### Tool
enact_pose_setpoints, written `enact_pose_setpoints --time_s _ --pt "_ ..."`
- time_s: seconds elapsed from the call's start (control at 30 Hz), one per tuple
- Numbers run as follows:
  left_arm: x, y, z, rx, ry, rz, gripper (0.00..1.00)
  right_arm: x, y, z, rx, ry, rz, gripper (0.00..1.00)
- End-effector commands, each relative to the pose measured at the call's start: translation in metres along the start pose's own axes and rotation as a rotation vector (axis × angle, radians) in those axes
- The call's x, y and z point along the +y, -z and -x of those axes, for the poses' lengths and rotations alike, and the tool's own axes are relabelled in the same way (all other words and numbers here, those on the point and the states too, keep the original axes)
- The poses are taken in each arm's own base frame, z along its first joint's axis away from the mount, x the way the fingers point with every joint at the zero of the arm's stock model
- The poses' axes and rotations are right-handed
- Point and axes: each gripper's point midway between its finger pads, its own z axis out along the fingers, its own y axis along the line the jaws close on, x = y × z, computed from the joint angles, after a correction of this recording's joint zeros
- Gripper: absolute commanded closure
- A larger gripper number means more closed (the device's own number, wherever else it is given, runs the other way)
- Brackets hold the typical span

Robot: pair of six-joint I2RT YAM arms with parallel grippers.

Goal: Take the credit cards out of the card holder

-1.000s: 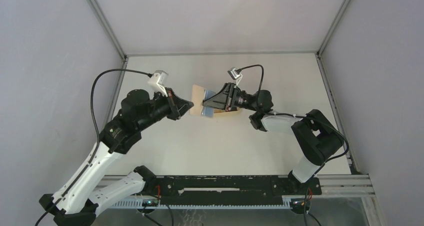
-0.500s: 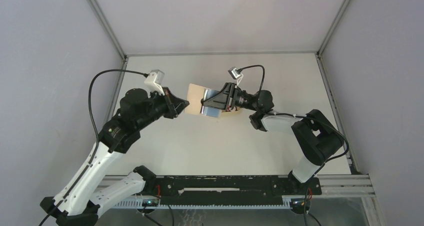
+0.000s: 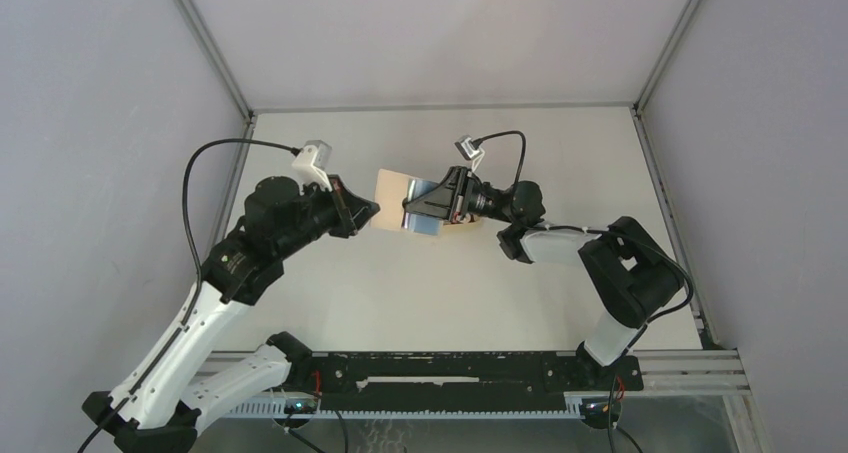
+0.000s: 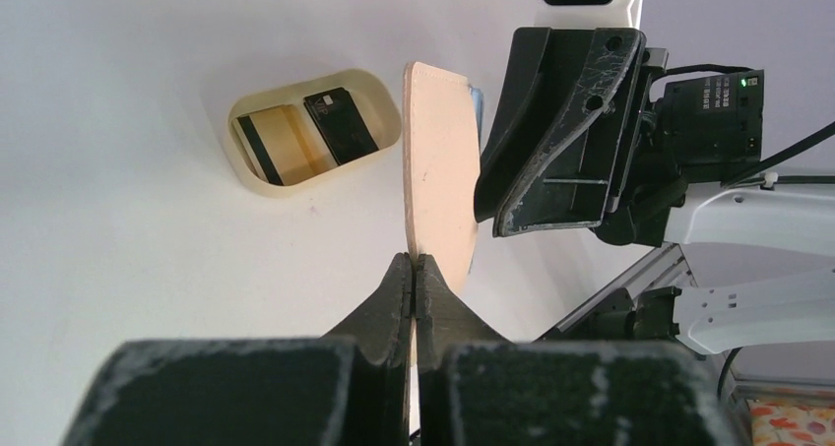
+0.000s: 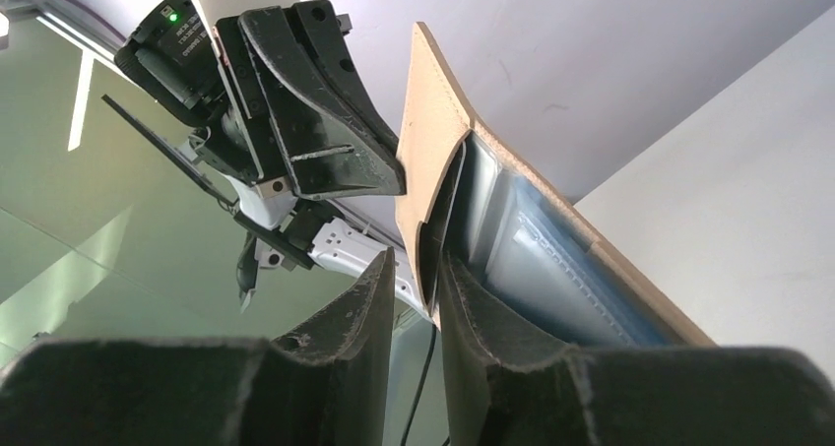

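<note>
Card holder (image 3: pixel 392 195) held up over the bench (image 3: pixel 430 293)

Both arms rise from their bases at the near edge of the bench and lean inward, so that their tips meet over the middle of the surface.

The left gripper (image 4: pixel 414 264) reaches in from the left. Its jaws are pressed tight together on the near edge of the card holder's beige outer flap. From the left wrist camera that flap stands up edge-on, a thin tan sheet running away from the fingertips.

The right gripper (image 5: pixel 418 259) comes in from the opposite side, its broad black fingers facing those of the left gripper. In the right wrist view its two fingers sit on either side of a thin beige leaf of the card holder, close together. A sliver of gap shows between one finger and the leaf, so whether the leaf is truly pinched cannot be told.

The card holder is spread open between the two grippers. Clear, bluish plastic pockets (image 5: pixel 532 239) show on the inner face, just beyond the right fingers.

Farther back, down on the bench and apart from the card holder, sits a pale oval tray (image 4: pixel 295 185). The credit cards lie flat inside it, side by side. The tan-brown card (image 4: pixel 281 143) with its dark stripe is on the left in the left wrist view and the black card (image 4: pixel 340 126) on the right.
</note>
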Motion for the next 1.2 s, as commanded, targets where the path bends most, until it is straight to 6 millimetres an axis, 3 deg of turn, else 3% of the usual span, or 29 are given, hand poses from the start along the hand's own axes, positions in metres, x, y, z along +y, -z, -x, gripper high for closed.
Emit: enact_pose_setpoints --time_s 0.0,0.57,0.67,0.73,1.07,1.17 --pt "0.000 -0.005 -0.003 -0.002 -0.007 -0.021 1.00 0.023 -0.009 0.012 -0.027 0.068 0.082 0.70" --pt "0.007 -0.006 -0.018 0.028 -0.003 -0.016 1.00 0.024 -0.014 0.017 -0.036 0.069 0.090 0.85" --pt "0.007 -0.007 -0.019 0.035 -0.002 -0.019 1.00 0.026 -0.016 0.019 -0.034 0.072 0.096 0.90" --pt "0.007 -0.007 -0.021 0.039 -0.002 -0.020 1.00 0.026 -0.017 0.018 -0.030 0.070 0.098 1.00" --pt "0.011 -0.002 -0.021 0.029 -0.014 0.001 1.00 0.020 -0.015 0.019 -0.022 0.062 0.084 0.99" --pt "0.013 -0.001 -0.022 0.029 -0.014 0.004 1.00 0.018 -0.015 0.021 -0.029 0.058 0.079 0.82"
